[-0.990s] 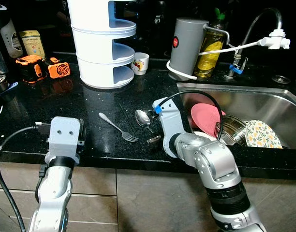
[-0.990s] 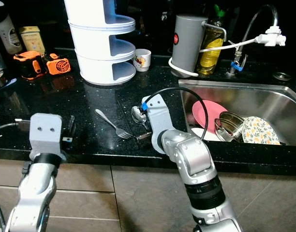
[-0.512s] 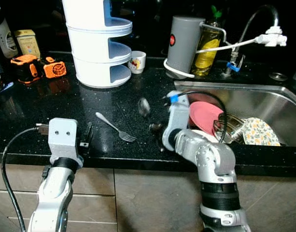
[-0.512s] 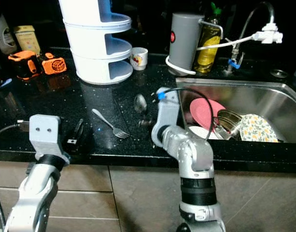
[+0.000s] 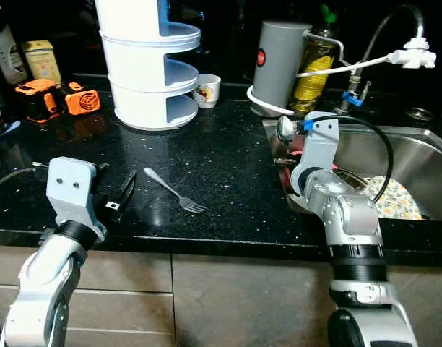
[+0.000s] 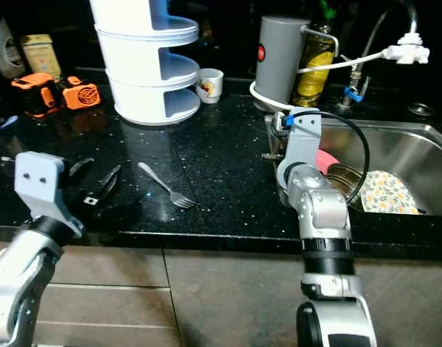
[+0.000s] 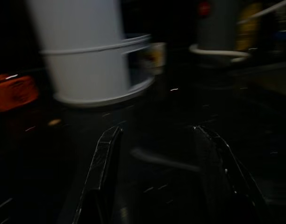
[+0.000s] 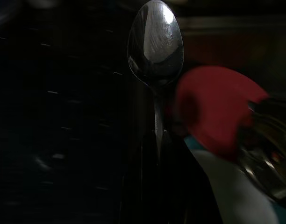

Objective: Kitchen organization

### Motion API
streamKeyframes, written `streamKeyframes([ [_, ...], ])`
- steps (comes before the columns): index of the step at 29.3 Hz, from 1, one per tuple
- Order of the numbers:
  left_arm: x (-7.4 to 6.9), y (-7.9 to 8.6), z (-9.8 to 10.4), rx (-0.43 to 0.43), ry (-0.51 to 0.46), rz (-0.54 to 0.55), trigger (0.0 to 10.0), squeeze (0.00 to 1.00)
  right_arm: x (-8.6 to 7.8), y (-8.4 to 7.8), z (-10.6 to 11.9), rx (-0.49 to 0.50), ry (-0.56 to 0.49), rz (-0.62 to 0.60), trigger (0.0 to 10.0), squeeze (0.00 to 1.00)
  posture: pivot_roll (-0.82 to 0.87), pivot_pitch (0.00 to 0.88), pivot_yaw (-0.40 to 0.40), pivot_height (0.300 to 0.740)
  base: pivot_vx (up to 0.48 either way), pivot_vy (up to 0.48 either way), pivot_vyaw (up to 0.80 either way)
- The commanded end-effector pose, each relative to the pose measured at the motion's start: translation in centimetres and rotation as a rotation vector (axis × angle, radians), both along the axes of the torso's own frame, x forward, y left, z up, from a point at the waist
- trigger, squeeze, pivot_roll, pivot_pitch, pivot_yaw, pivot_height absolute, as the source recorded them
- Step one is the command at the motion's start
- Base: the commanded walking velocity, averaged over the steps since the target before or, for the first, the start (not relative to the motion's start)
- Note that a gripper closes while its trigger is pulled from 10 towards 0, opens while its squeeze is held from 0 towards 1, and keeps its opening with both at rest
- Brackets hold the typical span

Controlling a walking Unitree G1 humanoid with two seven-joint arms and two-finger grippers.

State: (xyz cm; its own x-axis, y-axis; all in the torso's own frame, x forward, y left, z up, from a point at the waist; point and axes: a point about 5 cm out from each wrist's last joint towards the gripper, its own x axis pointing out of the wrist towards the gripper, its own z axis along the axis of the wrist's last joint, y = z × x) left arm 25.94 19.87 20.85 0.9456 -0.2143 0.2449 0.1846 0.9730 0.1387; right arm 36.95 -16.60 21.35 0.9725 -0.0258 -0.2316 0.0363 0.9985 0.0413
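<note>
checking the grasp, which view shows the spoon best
The right wrist view: the spoon stands bowl up, close and sharp, its handle running down into the right end effector. In the head views it is just a small bowl at the sink's left edge, above the wrist. The left wrist view looks toward the white rack.

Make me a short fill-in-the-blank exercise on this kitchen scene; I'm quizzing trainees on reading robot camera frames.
1. The right gripper is shut on a ____, held bowl-up at the edge of the sink.
2. The piece of cutlery lying on the black counter is a ____.
3. The left gripper hovers over the counter with its fingers ____.
4. The plate in the sink is coloured ____.

Missing words: spoon; fork; open; pink
</note>
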Motion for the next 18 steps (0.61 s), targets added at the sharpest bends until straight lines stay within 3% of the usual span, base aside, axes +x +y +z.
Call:
streamKeyframes([
  [1,-0.2,-0.9,0.5,0.0,-0.001,-0.064,10.0,0.0,0.4,-0.7,0.2,0.001,-0.03,-0.011,0.0,0.0,0.02,0.0,-0.091,0.74,0.0,0.0,-0.56],
  [5,-0.2,-1.2,0.8,-0.012,-0.004,-0.082,10.0,0.0,0.7,-0.4,0.5,0.006,-0.058,0.008,0.0,0.0,0.02,0.0,-0.09,0.74,0.0,0.0,-0.56],
  [10,0.0,-1.9,1.5,-0.053,-0.027,-0.099,10.0,0.0,1.2,2.8,0.9,-0.029,-0.126,0.147,0.1,0.0,0.02,0.0,-0.084,0.74,0.0,0.0,-0.34],
  [12,0.1,-2.2,1.8,-0.059,-0.034,-0.104,10.0,0.0,1.4,4.6,0.8,-0.108,-0.136,0.21,1.8,0.0,0.03,0.0,-0.082,0.74,0.0,0.0,0.0],
  [14,0.2,-2.4,1.9,-0.063,-0.036,-0.108,10.0,0.0,1.7,5.6,0.6,-0.168,-0.134,0.232,5.4,0.0,0.03,0.0,-0.082,0.74,0.0,0.0,0.0],
  [15,0.2,-2.4,1.9,-0.064,-0.037,-0.109,10.0,0.0,1.8,5.8,0.6,-0.202,-0.133,0.224,8.7,0.0,0.04,0.0,-0.083,0.74,0.0,0.0,0.0],
  [16,0.2,-2.4,1.9,-0.064,-0.037,-0.109,10.0,0.0,1.8,5.8,0.6,-0.202,-0.133,0.224,8.7,0.0,0.04,0.0,-0.083,0.74,0.0,0.0,0.0],
  [17,0.2,-2.5,1.9,-0.067,-0.036,-0.11,10.0,0.0,2.0,5.9,0.5,-0.228,-0.131,0.215,10.0,0.0,0.04,0.0,-0.084,0.74,0.0,0.0,0.0],
  [18,0.2,-2.8,1.9,-0.071,-0.035,-0.117,10.0,0.0,2.4,5.6,0.0,-0.306,-0.102,0.175,10.0,0.0,0.04,0.0,-0.084,0.74,0.0,0.0,0.0],
])
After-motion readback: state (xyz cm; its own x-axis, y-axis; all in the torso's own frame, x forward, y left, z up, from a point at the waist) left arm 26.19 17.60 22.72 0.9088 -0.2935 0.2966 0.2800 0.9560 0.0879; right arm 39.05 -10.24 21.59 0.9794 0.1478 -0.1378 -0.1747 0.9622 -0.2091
